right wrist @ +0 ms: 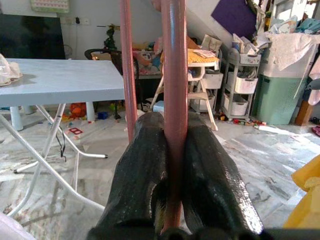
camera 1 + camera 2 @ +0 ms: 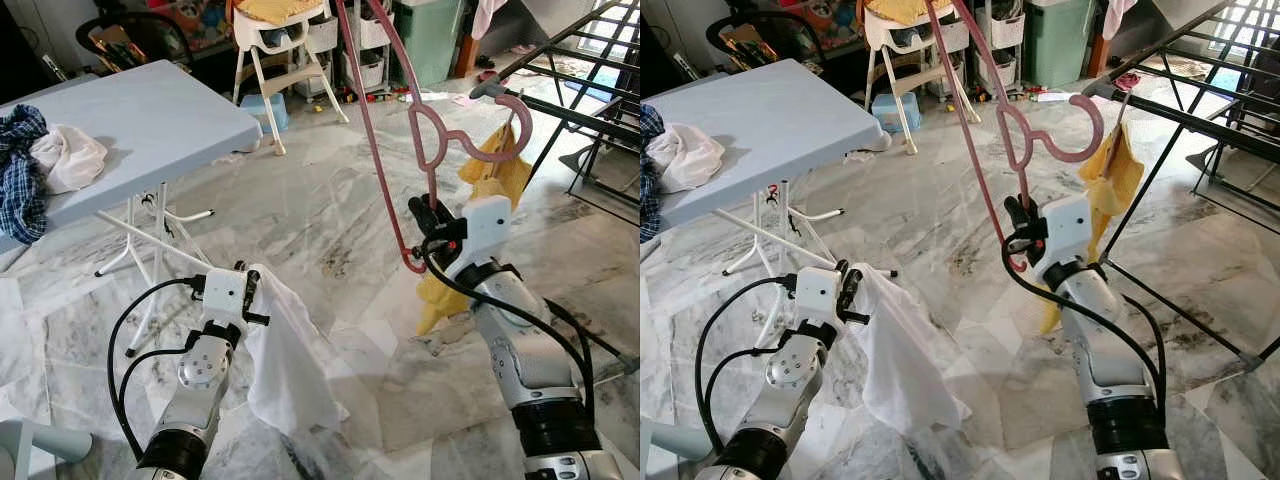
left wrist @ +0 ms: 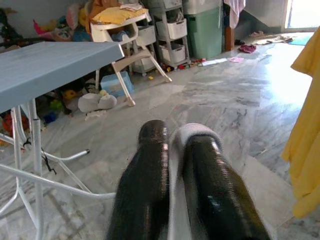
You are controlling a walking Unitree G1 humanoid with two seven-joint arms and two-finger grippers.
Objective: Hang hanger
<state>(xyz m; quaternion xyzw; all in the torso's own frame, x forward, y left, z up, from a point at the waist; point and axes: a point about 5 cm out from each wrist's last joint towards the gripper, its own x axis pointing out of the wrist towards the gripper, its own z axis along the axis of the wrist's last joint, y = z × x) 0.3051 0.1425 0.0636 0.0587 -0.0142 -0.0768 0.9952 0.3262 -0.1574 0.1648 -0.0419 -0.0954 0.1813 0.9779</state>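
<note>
We find a lived-in family home, a laundry and play area on a marble-tiled floor (image 2: pixel 330 200). At ten o'clock stands a folding table (image 2: pixel 150 110) bearing crumpled clothes (image 2: pixel 40 165). At twelve o'clock we note a child's high chair (image 2: pixel 275 40), toys beside it, white storage drawers (image 1: pixel 240 85) and a green bin (image 2: pixel 430 40). At two o'clock a black drying rack (image 2: pixel 590 110) carries a yellow cloth (image 2: pixel 1110 180).
</note>
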